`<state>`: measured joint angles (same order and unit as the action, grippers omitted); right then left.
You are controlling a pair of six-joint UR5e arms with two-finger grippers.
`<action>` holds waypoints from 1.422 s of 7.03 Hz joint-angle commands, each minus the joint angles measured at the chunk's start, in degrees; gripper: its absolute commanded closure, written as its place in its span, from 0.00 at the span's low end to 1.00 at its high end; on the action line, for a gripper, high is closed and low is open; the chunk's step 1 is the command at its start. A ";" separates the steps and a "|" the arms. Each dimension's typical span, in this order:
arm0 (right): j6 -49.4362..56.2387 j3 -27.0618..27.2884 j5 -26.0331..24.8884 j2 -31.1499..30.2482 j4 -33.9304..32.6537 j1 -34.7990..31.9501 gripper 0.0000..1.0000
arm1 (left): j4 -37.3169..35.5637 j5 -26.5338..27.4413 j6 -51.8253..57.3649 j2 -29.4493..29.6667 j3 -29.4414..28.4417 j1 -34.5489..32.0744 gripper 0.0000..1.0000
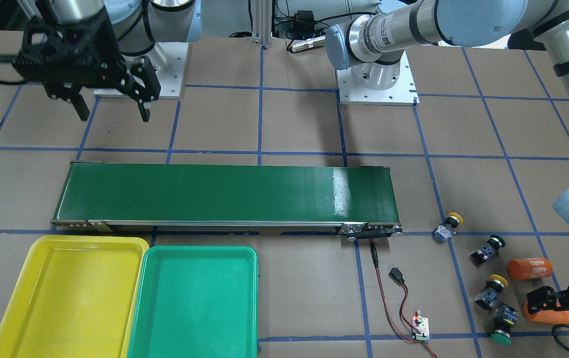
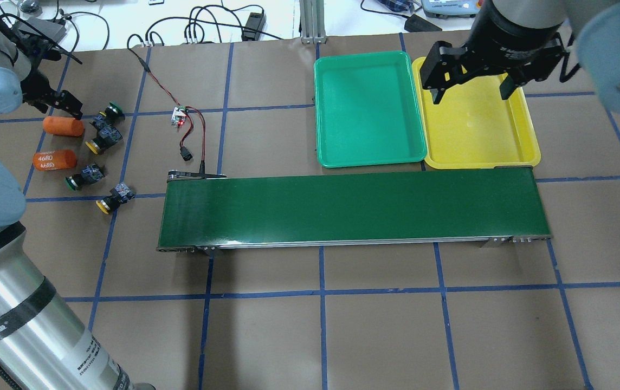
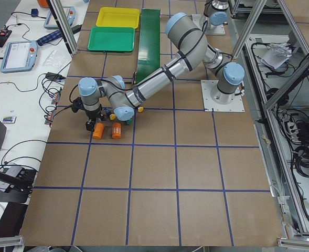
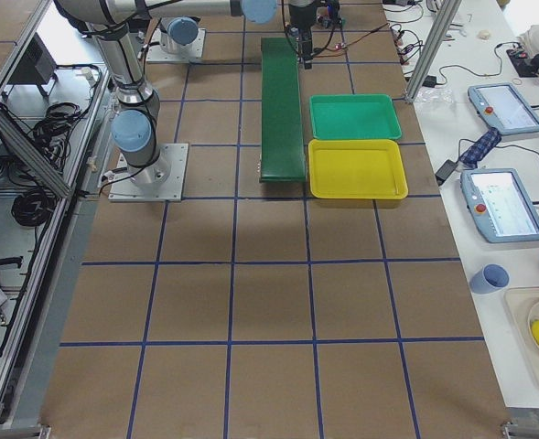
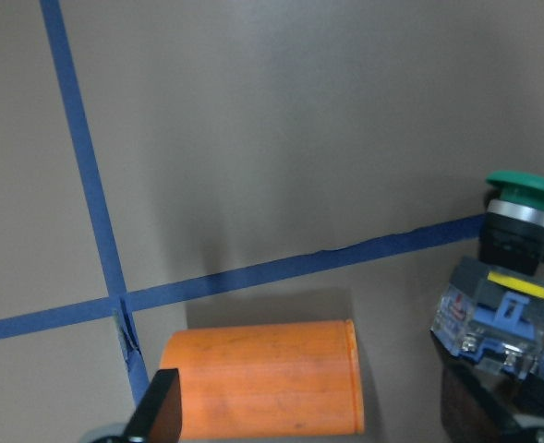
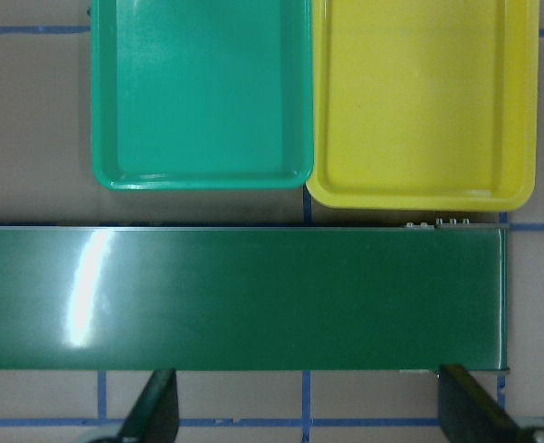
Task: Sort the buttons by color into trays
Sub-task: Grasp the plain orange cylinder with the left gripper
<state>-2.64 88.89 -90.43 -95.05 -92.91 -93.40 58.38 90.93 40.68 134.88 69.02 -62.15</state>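
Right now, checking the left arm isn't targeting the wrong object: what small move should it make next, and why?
Probably shift the left gripper sideways onto the green-capped button: its open jaws straddle the orange cylinder, not a button.

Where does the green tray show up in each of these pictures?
Front-facing: green tray at the bottom, left of centre.
Overhead: tray at the top, right of centre.
Exterior left: tray top left.
Exterior right: tray upper right of centre.
Left wrist: not in it.
Right wrist: tray top left.
Landmark: the yellow tray lies right beside it.
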 commanded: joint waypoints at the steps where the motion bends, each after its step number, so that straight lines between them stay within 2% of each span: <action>1: -0.53 1.20 0.61 -7.24 3.35 -0.64 0.00 | -0.19 0.21 0.02 0.38 -0.38 0.10 0.00; 3: -0.61 3.56 1.30 -8.31 12.78 -1.43 0.00 | -0.28 0.04 0.28 0.90 -0.29 1.59 0.00; 4: -0.27 3.40 0.61 -7.88 13.36 -0.74 0.00 | -0.28 0.04 0.28 0.91 -0.29 1.59 0.00; 5: -0.53 1.92 0.60 -2.39 13.02 0.14 0.00 | -0.28 -0.05 0.28 0.99 -0.29 1.59 0.00; 6: -0.53 1.81 0.69 -0.25 11.28 0.41 0.00 | -0.11 -0.22 0.28 0.99 -0.20 1.59 0.00; 8: -0.62 -0.10 0.87 9.14 0.23 2.51 0.00 | 0.16 -0.14 0.28 1.69 -0.20 1.59 0.00; 9: -0.53 -1.42 0.87 14.48 -2.34 3.65 0.00 | 0.16 0.04 0.28 1.87 -0.20 1.59 0.00; 10: -0.44 -1.18 0.78 16.97 -6.02 3.84 0.00 | 0.16 0.04 0.28 1.87 -0.20 1.59 0.00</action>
<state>-3.17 88.19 -89.59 -82.55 -94.42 -90.31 58.51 90.90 40.96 136.65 68.82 -60.56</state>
